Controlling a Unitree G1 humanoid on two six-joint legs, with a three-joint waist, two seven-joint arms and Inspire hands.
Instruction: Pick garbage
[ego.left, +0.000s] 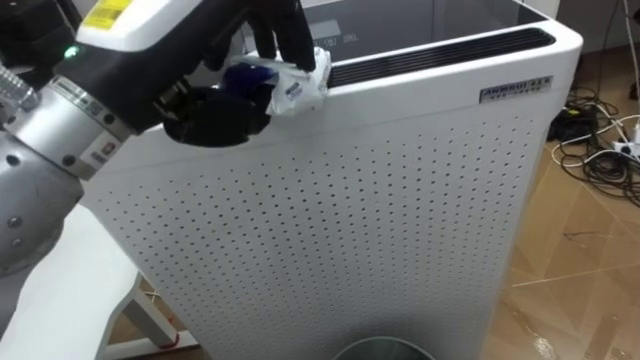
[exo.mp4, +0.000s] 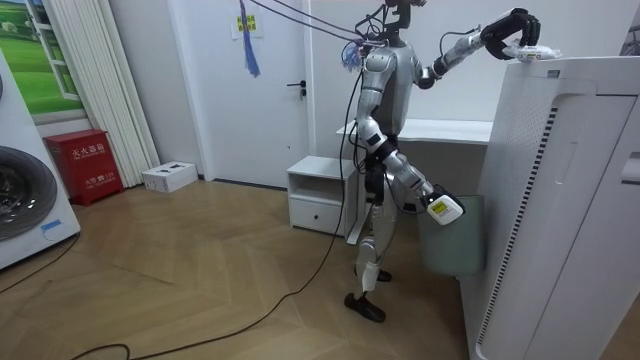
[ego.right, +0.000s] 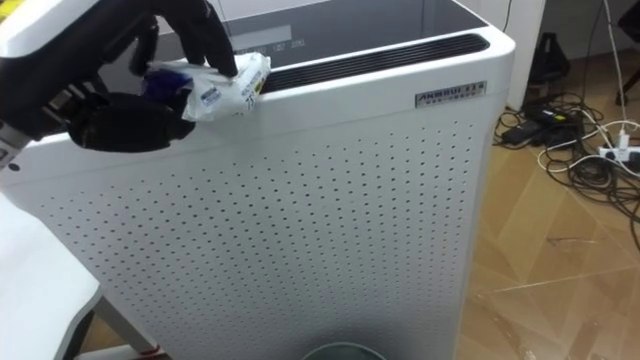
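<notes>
A crumpled white and blue wrapper (ego.left: 296, 86) (ego.right: 228, 88) lies at the near top edge of a tall white perforated appliance (ego.left: 350, 230). My left hand (ego.left: 215, 115) (ego.right: 120, 125) is raised over that edge, its dark fingers curled round the wrapper. In the room view I stand beside the appliance (exo.mp4: 560, 200) with the left hand (exo.mp4: 512, 38) stretched up to its top. My right hand (exo.mp4: 450, 211) hangs low at my side, in front of a grey bin (exo.mp4: 452, 245).
A round bin rim (ego.left: 385, 349) shows at the foot of the appliance. Cables and a power strip (ego.left: 600, 140) lie on the wooden floor to the right. A white table (ego.left: 70, 290) stands at my left. The room view shows a small white cabinet (exo.mp4: 318, 195).
</notes>
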